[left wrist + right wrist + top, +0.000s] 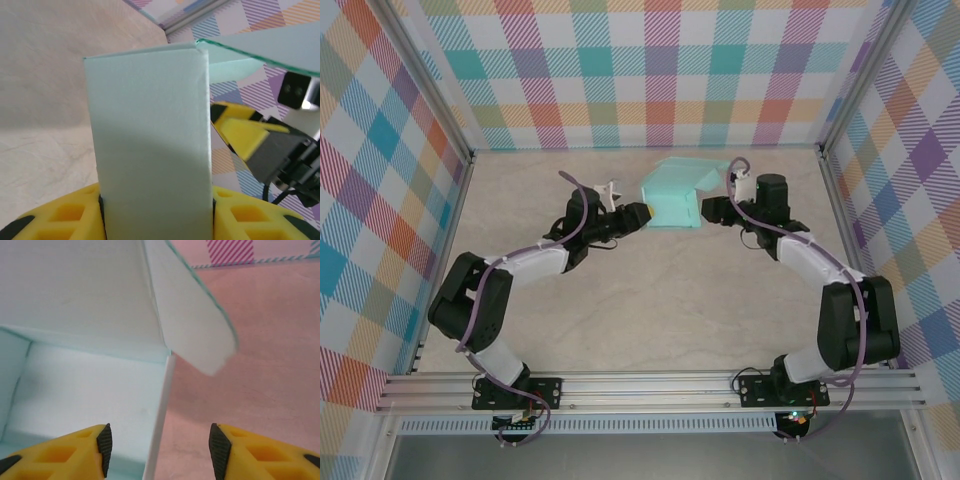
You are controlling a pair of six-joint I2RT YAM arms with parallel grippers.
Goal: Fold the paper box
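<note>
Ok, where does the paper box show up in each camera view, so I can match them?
Top external: paper box, upper centre.
Left wrist: paper box, dead centre, a tall plain panel.
Right wrist: paper box, upper left, open inside, rounded flap at right.
Shared landmark: the plaid wall behind the box.

Box (pixel 675 195) is thin matt card, smooth with crisp creases, fingers (pixel 65 452) look like matt yellow moulded plastic with black rubbery-looking pads (pixel 104 442), table (pixel 650 300) is a dull stone-look top, rail (pixel 650 385) is brushed metal, and walls (pixel 650 70) are flat printed plaid.
</note>
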